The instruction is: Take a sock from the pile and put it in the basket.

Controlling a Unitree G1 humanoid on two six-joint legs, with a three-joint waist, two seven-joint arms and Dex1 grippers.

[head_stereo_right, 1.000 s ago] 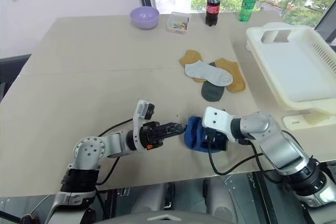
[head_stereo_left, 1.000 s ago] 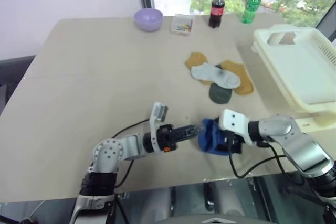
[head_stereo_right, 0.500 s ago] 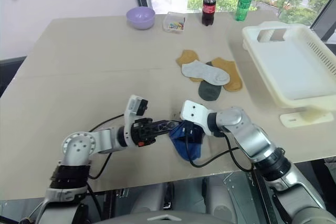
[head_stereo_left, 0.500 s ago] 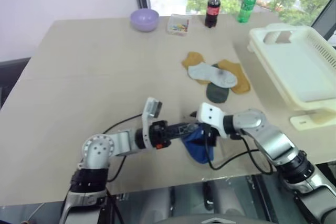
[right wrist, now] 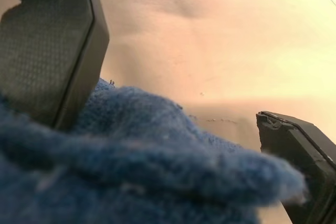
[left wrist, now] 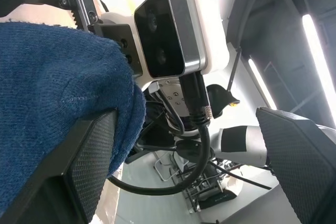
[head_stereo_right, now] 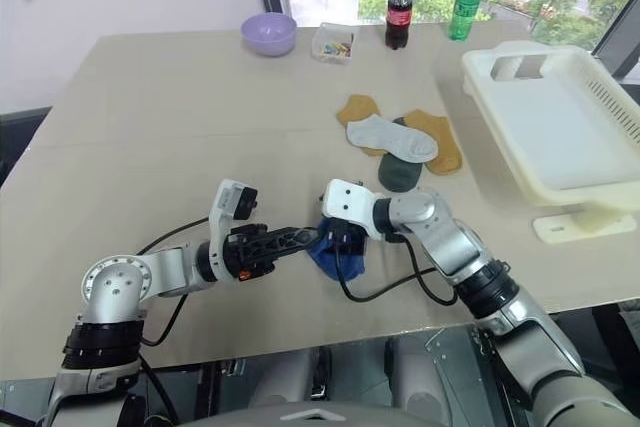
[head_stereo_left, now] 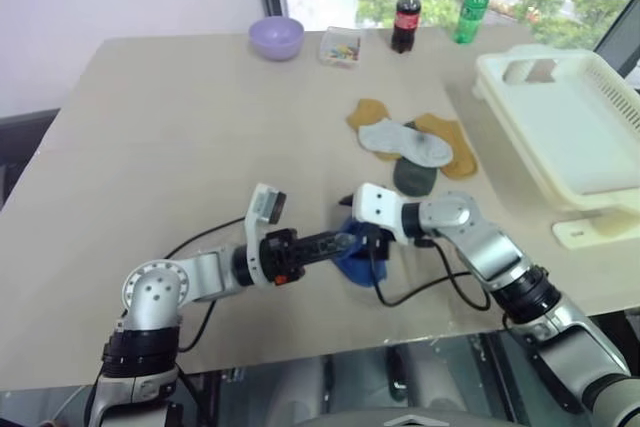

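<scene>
Sock (head_stereo_left: 352, 258): royal-blue, soft, bunched into a small lump at the near middle of the table (head_stereo_left: 150, 147), well short of the pile (head_stereo_left: 415, 147) and far from the basket (head_stereo_left: 570, 137) at the right edge. Position relative to end effectors: the lump sits directly between the two grippers, which meet over it from opposite sides. Left gripper (head_stereo_left: 343, 241): reaches in level from the robot's left, fingers spread wide, one pad pressed under the blue cloth in the left wrist view; whether it truly grips cannot be told. Right gripper (head_stereo_left: 372, 247): reaches in from the right, angled downward, fingers likewise spread wide, with the cloth lying across the gap between them in the right wrist view; no firm pinch is evident. Long axis of the sock: not readable, the fabric being crumpled. Nearer arm: both are at the sock; the right is the one on the basket's side, so by judgement it is the better carrier. Governing relation for the coming move: basket lies to the right and farther back from the sock, so a secure close should come before any lift and sweep rightward. Pile remainder: mustard-yellow, light grey and dark green socks lying flat, untouched.
</scene>
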